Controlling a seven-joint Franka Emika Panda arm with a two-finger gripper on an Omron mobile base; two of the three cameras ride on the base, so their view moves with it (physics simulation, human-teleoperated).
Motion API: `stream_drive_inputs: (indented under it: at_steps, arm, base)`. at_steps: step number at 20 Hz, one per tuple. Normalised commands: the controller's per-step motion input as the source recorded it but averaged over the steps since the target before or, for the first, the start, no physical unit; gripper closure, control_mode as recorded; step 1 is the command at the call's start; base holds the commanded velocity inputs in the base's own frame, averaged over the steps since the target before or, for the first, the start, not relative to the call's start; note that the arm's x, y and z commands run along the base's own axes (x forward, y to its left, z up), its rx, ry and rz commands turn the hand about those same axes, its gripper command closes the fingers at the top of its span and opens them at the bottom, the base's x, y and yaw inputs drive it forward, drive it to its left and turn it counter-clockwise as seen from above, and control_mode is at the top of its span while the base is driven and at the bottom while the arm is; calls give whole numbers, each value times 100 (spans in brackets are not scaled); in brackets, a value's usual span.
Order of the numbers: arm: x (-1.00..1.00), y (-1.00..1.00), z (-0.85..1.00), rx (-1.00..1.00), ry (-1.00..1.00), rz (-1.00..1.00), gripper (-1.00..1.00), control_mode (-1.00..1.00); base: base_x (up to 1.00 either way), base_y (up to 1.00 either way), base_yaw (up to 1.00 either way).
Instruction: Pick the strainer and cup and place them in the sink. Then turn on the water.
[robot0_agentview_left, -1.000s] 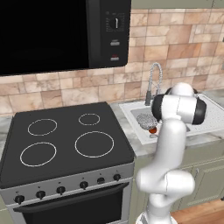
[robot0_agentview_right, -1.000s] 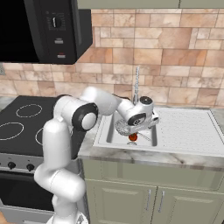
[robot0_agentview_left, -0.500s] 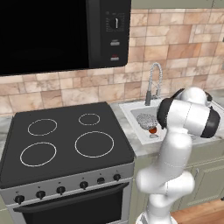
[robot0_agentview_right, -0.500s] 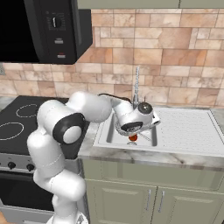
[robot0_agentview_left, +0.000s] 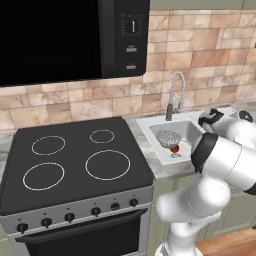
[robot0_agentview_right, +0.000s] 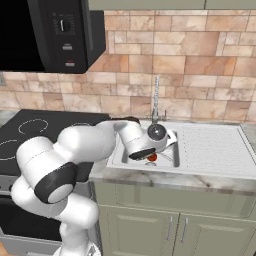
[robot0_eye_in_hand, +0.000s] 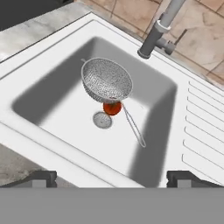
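The strainer (robot0_eye_in_hand: 107, 80), a round bowl of speckled grey mesh with a thin wire handle, lies in the white sink (robot0_eye_in_hand: 52, 94) and leans on a small red cup (robot0_eye_in_hand: 112, 107). It also shows in the left base view as the strainer (robot0_agentview_left: 168, 138) in the basin. My gripper (robot0_eye_in_hand: 112, 177) hovers above the sink's front rim, open, with nothing between its fingertips (robot0_eye_in_hand: 41, 177). The hand (robot0_agentview_right: 155, 134) hangs over the basin in the right base view. The chrome faucet (robot0_eye_in_hand: 158, 31) stands at the back of the sink. The cup is in the sink.
A ribbed drainboard (robot0_eye_in_hand: 203, 127) lies right of the basin, and a round drain (robot0_eye_in_hand: 102, 119) sits in its floor. A black stove (robot0_agentview_left: 75, 160) stands left of the sink (robot0_agentview_left: 150, 131) under a microwave (robot0_agentview_left: 75, 40). Brick wall behind.
The arm's elbow has swung out and down towards the base while the hand stayed over the sink. The jaws stay open. The strainer and cup have not moved.
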Motion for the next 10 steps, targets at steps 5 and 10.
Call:
stream_drive_inputs:
  at_steps: [5, 10]
  arm:
    - [0, 72, 37, -3, 0, -17, -100, -100]
    - [-1, 69, 39, -7, 6, -25, -100, -100]
  base:
    - [0, 0, 0]
    - [0, 0, 0]
